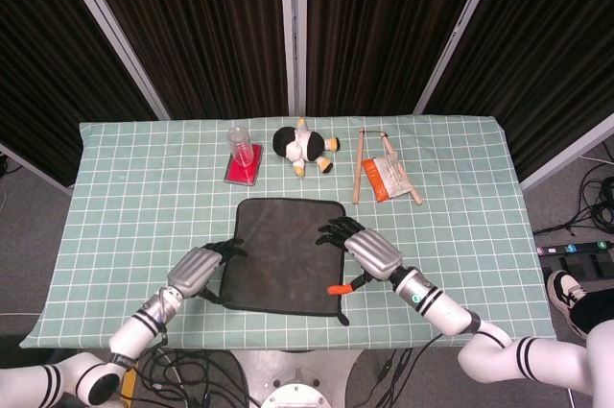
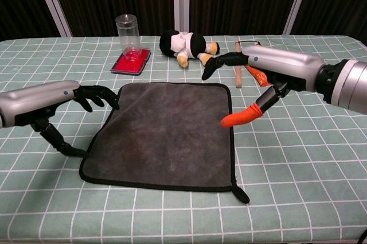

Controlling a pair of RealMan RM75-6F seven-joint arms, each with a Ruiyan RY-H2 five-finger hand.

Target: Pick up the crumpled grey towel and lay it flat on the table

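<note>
dark ribbed curtains hang behind a table (image 1: pixel 134 197) covered in pale green cloth with a white grid.

the grey towel (image 1: pixel 286 252) lies spread on that cloth as a near-square sheet, flat and almost free of wrinkles, with a dark stitched border and a small loop tag sticking out at its near right corner. it sits between the two hands, its left edge under the fingertips of the left hand (image 2: pixel 54 101) and its right edge just beside the right hand (image 2: pixel 261 74).

the left hand's fingers are spread and curved above the towel's edge; its thumb reaches down to the near left corner, and whether it pinches the fabric cannot be told. the right hand's fingers are apart and hold nothing, its orange-tipped thumb hanging over the right border.

judging by this, the laying-out looks done; only letting go and pulling clear seems left.

beyond the fingers stand a clear plastic cup (image 1: pixel 240 147) on a red coaster (image 1: pixel 243 170), a soft black-and-white plush toy (image 1: pixel 305 147), a wooden stick (image 1: pixel 358 166) and a crinkled snack packet (image 1: pixel 389 178).
</note>
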